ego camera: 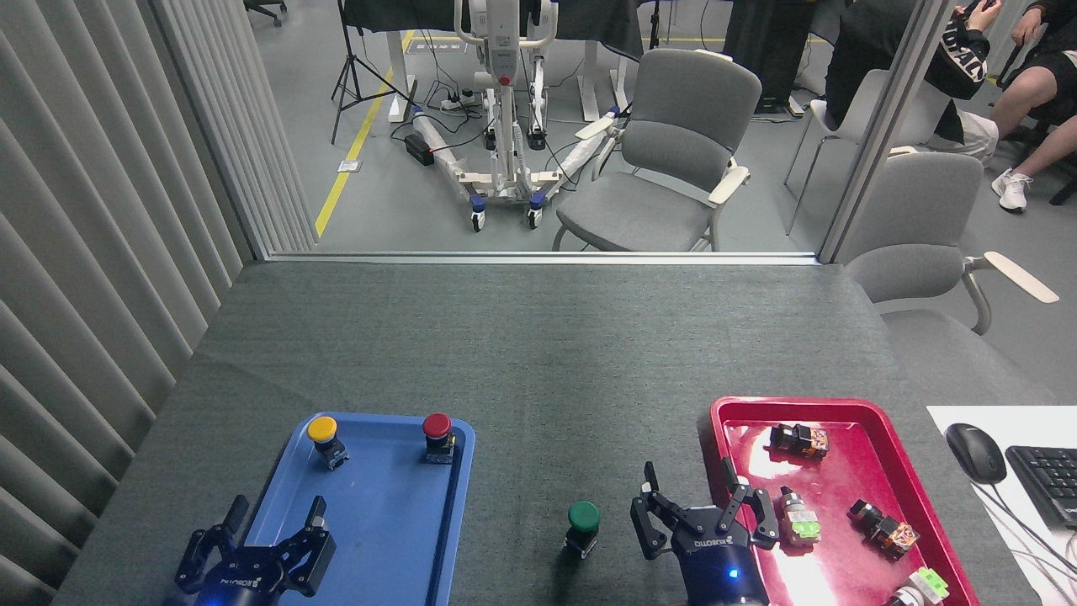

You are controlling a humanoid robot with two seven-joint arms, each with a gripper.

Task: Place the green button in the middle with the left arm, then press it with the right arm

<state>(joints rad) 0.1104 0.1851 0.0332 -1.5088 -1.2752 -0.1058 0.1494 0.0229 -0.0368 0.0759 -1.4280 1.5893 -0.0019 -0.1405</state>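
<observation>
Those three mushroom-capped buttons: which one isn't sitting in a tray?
The green button. It stands alone on the bare grey table cover, between the two trays. The yellow button and the red button both stand inside the blue tray.

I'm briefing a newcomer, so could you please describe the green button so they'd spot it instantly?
Between the blue plastic tray and the red plastic tray, on bare dark-grey felt, stands a small dark-green mushroom-capped push button. It alone sits outside both trays.
</observation>
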